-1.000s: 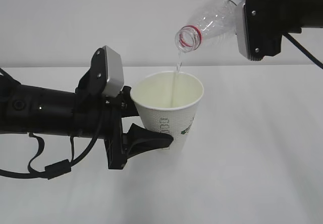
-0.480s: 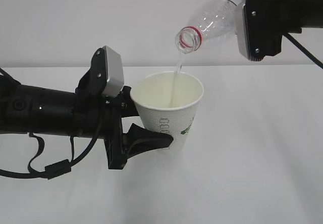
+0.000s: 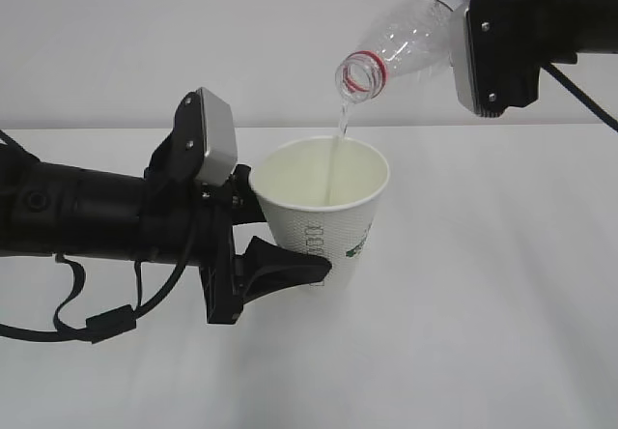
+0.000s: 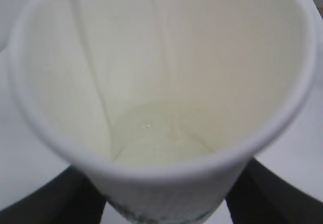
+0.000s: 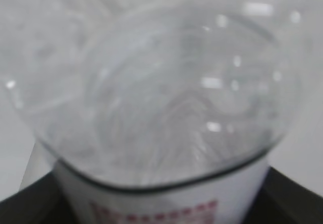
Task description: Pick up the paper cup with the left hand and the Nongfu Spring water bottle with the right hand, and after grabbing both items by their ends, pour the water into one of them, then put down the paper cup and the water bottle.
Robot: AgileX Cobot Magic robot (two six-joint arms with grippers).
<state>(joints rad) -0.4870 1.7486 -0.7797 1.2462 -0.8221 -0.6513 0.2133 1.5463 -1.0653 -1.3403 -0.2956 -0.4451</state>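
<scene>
Above a plain white table (image 3: 483,332) and pale wall (image 3: 193,33), the paper cup (image 3: 323,212) is gripped by the left hand (image 3: 275,241), the Nongfu Spring water bottle (image 3: 401,47) by the right hand (image 3: 483,38)

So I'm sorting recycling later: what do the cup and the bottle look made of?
The paper cup looks like matte white paperboard: rolled rim, an inner side seam, printed lettering. The water bottle looks like clear glossy thin plastic: see-through ribbed wall with bright highlights, and a red neck ring, probably plastic too.
</scene>
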